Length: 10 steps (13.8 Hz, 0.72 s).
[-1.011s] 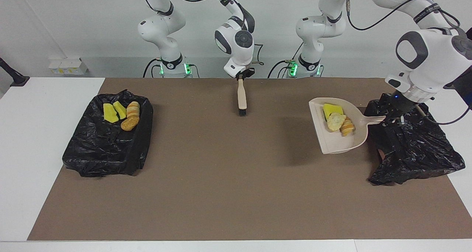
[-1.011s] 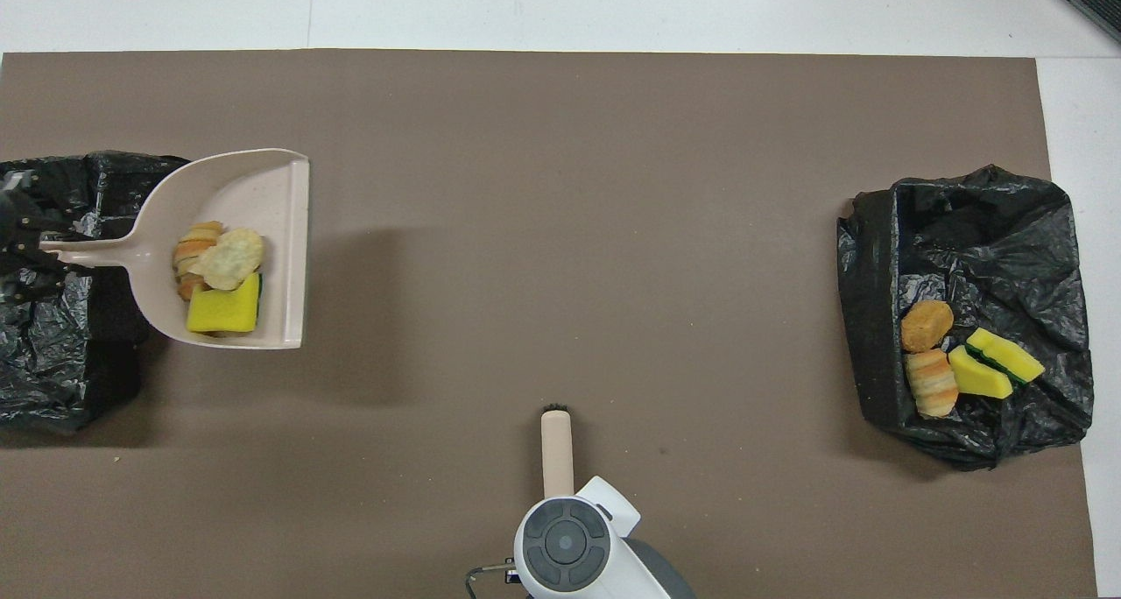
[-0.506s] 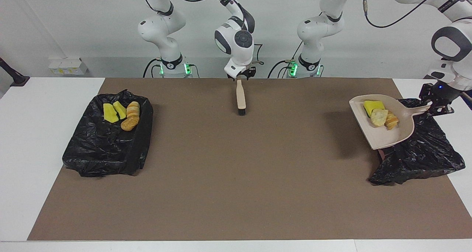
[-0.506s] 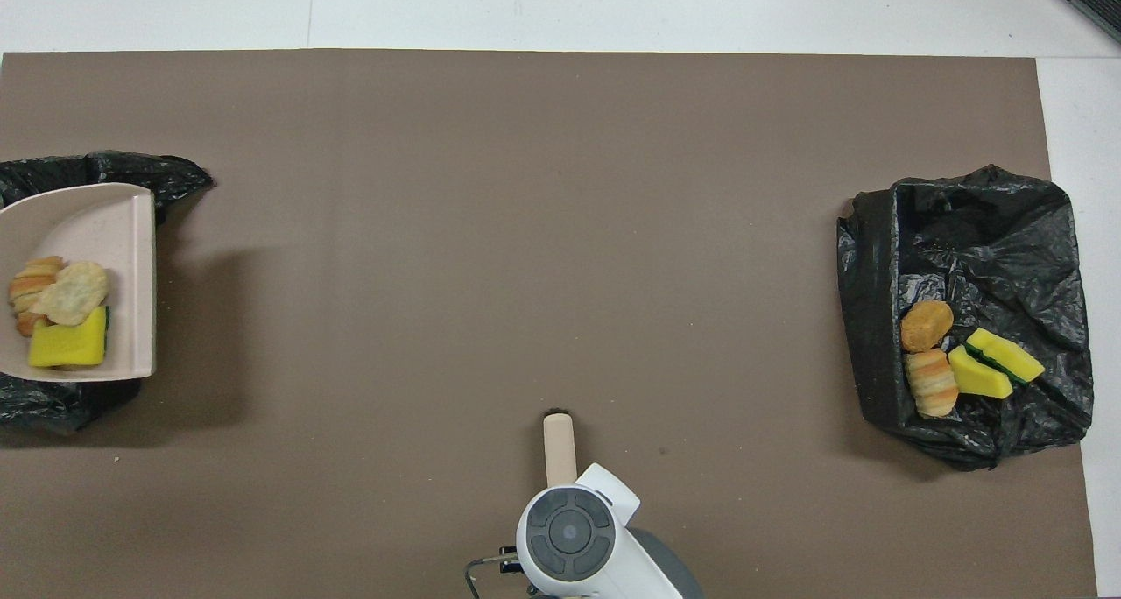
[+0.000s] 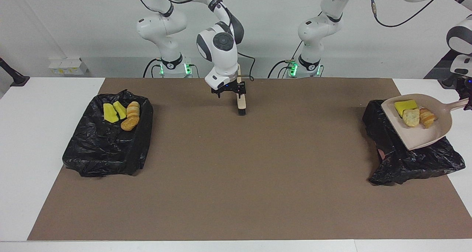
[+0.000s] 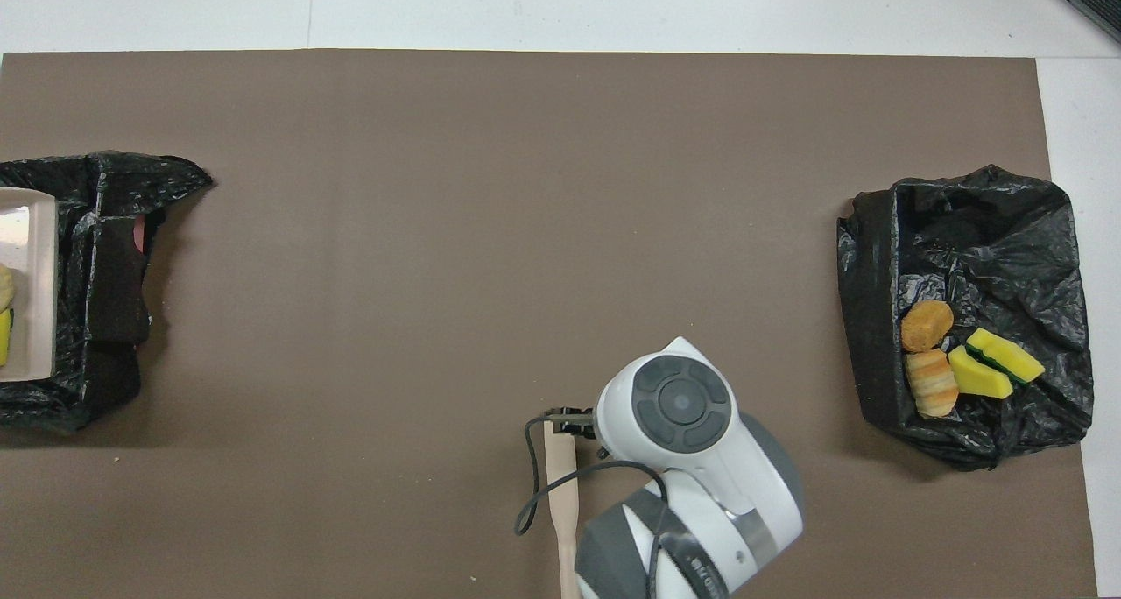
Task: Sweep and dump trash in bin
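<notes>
A beige dustpan (image 5: 418, 134) hangs over the black-bagged bin (image 5: 409, 163) at the left arm's end of the table. In the pan lies trash: a yellow sponge (image 5: 405, 105), a pale lump (image 5: 410, 117) and an orange-brown chunk (image 5: 427, 117). My left gripper (image 5: 467, 101) is shut on the pan's handle at the picture's edge. In the overhead view only the pan's lip (image 6: 31, 292) shows above that bin (image 6: 105, 301). My right gripper (image 5: 229, 94) stands open well above the table, beside the brush (image 5: 241, 101), which lies flat on the mat.
A second black-bagged bin (image 5: 107, 149) sits at the right arm's end and holds several scraps (image 5: 121, 114), yellow sponges and bread-like chunks. The brown mat (image 5: 236, 178) covers the table's middle. The brush's handle (image 6: 562, 494) points toward the robots.
The left arm carried the loaded dustpan from beside the bin to over it, up and toward the table's end. The right gripper opened, let go of the brush and shifted forward and up.
</notes>
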Each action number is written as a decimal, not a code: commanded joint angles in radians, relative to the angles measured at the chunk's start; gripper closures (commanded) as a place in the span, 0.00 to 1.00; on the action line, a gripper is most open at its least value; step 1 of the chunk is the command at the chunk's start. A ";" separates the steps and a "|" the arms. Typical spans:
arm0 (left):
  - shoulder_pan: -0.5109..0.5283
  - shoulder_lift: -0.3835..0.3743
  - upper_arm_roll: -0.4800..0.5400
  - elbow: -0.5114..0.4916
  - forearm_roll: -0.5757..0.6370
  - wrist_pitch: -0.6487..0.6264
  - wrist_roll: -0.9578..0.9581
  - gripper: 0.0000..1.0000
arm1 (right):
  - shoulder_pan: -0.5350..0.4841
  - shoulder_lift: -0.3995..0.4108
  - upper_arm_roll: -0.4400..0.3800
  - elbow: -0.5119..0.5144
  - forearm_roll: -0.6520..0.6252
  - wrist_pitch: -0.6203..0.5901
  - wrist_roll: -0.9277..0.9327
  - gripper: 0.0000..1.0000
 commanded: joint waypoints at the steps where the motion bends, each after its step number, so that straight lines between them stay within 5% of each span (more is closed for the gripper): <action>1: -0.013 0.024 0.000 0.043 0.146 -0.002 -0.128 1.00 | -0.082 -0.003 0.010 0.051 -0.070 -0.026 -0.019 0.00; 6: -0.027 -0.054 -0.002 -0.055 0.332 0.174 -0.214 1.00 | -0.190 -0.009 0.008 0.184 -0.106 -0.156 -0.067 0.00; 10: -0.088 -0.095 -0.002 -0.049 0.447 0.171 -0.257 1.00 | -0.278 -0.068 0.007 0.250 -0.106 -0.217 -0.143 0.00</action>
